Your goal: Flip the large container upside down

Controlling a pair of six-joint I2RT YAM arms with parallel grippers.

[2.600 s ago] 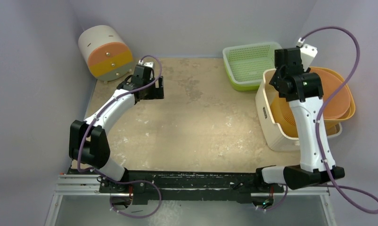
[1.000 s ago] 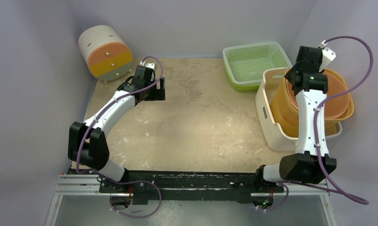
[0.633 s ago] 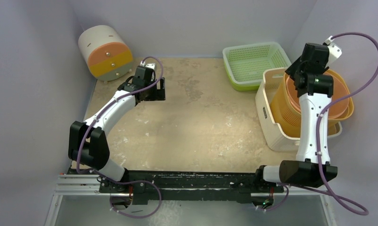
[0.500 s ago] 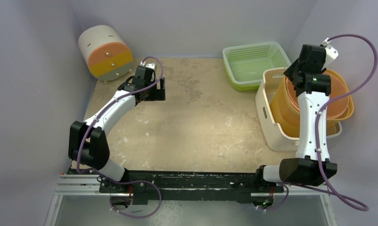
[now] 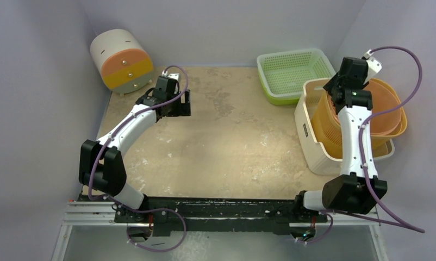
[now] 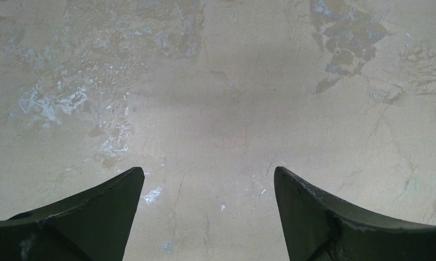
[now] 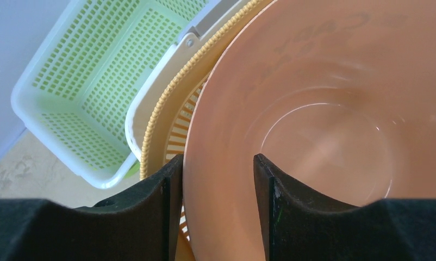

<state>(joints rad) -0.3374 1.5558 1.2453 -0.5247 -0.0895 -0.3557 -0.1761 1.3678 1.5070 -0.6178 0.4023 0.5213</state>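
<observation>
We noted the left gripper (image 5: 183, 103) over the worn beige tabletop (image 5: 232, 141) at centre-left, jaws spread and empty, well apart from the work. The large cream rectangular plastic container (image 5: 307, 128) stood at the table's right edge, upright, mouth up and solid base down. We judged its long axis to run roughly near-to-far, though its load hid much of it. Nested inside sat an orange slotted basket (image 5: 327, 138) and, within that, a smooth orange tub (image 7: 324, 136). The right gripper (image 7: 218, 157), plainly the nearer one, hung above the container's far end with jaws parted astride the smooth tub's rim, clamping nothing we could see. The slotted basket's rim lay just outside the outer finger. Beyond stood a pale green perforated basket (image 5: 292, 73).
</observation>
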